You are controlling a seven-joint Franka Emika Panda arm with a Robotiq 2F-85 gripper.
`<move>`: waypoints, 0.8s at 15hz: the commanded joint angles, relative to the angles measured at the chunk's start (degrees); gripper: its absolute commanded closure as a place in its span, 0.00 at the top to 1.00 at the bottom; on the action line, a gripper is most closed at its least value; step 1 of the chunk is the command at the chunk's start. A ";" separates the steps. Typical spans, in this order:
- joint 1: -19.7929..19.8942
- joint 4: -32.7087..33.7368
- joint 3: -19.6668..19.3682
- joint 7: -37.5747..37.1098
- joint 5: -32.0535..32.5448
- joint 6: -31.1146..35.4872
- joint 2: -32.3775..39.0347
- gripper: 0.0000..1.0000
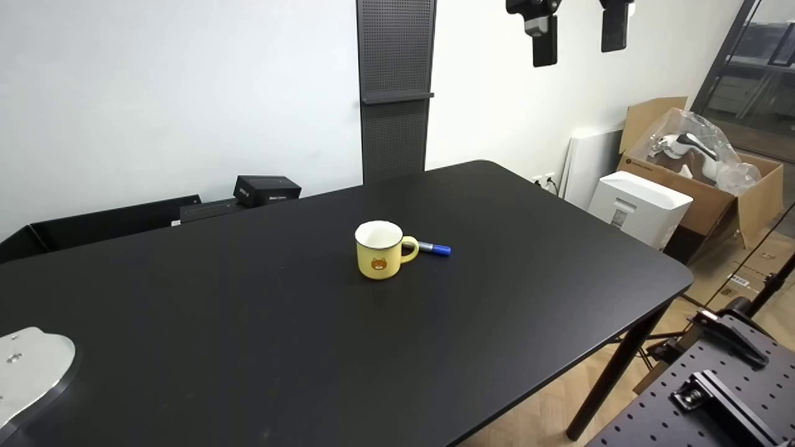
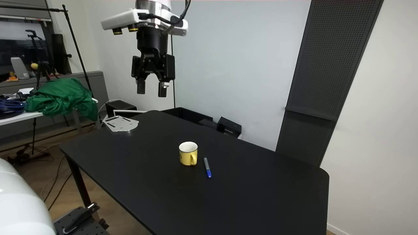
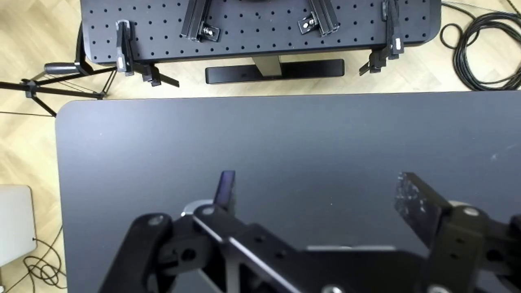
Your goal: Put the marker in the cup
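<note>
The yellow cup (image 1: 379,266) stands upright on the black table, with its pale inside facing up. It also shows in an exterior view (image 2: 188,158), with its handle towards the camera. The marker (image 2: 207,167), grey with a blue end, lies on the table beside the cup and apart from it. In an exterior view the marker (image 1: 435,249) is partly hidden behind the cup's handle. My gripper (image 2: 152,91) is open and empty, high above the table; it also shows at the top of an exterior view (image 1: 579,54). In the wrist view the gripper (image 3: 317,185) has bare table between its fingers; cup and marker do not show there.
The black table (image 1: 261,347) has a metal plate (image 1: 31,366) at one end, also seen in an exterior view (image 2: 120,124). Black boxes (image 2: 229,126) stand behind the table's far edge. A perforated bench (image 3: 260,32) stands across a gap from the table.
</note>
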State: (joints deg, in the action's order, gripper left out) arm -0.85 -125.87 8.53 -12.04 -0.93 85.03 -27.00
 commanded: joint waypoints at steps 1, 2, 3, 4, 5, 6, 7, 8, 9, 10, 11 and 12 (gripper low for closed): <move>0.13 0.87 -1.47 2.65 4.41 6.91 2.06 1.00; 0.23 0.67 -1.76 4.11 6.71 10.93 2.67 1.00; 0.51 0.64 -1.97 4.92 9.28 14.99 3.63 1.00; 0.74 0.99 -2.52 5.86 10.96 18.66 5.22 1.00; 0.98 1.16 -2.93 6.29 12.55 22.17 6.56 1.00; 0.96 1.76 -3.74 8.04 13.19 25.12 8.56 1.00; 0.70 2.34 -4.85 10.63 12.63 27.71 10.56 1.00; 0.42 2.90 -6.01 13.79 11.42 30.21 12.63 1.00; -0.09 3.42 -7.30 18.30 9.47 32.42 14.59 1.00; -0.55 3.95 -8.43 23.11 7.12 34.69 16.77 1.00; -0.75 4.61 -9.08 27.22 5.32 35.74 18.63 1.00; -0.89 5.17 -9.57 31.54 3.52 36.70 20.47 1.00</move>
State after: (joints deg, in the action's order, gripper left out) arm -0.30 -124.90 1.31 9.53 6.85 120.19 -12.62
